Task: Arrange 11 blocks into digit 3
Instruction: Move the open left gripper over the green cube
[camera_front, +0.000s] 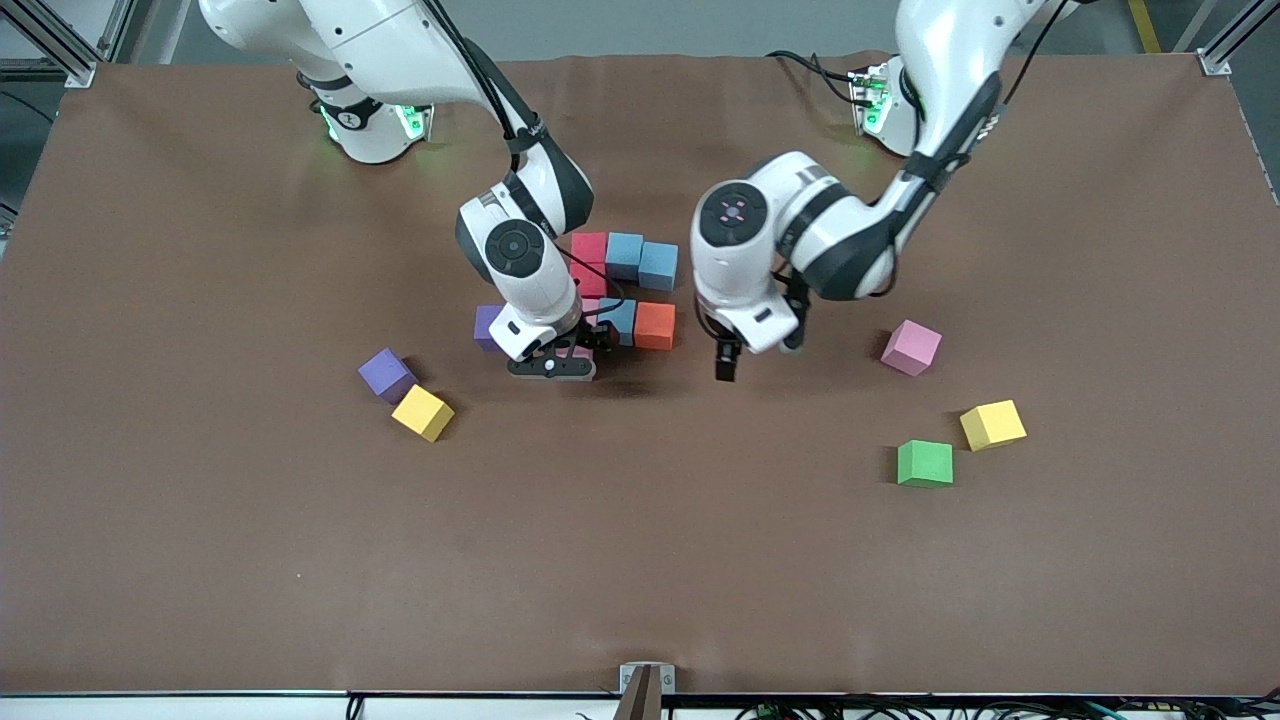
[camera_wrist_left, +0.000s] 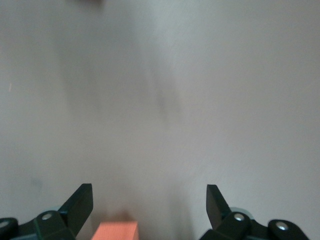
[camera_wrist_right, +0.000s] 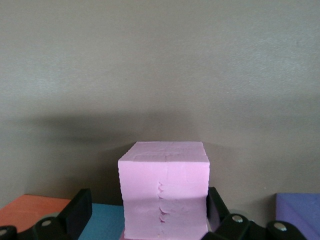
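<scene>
Lying loose toward the right arm's end: purple cube (camera_front: 385, 373) touching yellow block (camera_front: 423, 412). Right gripper (camera_front: 551, 366) low at the partial digit 3 (camera_front: 622, 285), jaws spread, pink block (camera_wrist_right: 163, 187) between its fingers, one side not touching. Left gripper (camera_front: 727, 365) open over bare table beside orange block (camera_front: 655, 325). Pink, yellow, green blocks sit apart.

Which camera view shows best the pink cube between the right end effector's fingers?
The right wrist view: the pink cube fills its centre, top and one side face visible. The front view shows only a sliver under the right end effector. The left wrist view shows none of it.
</scene>
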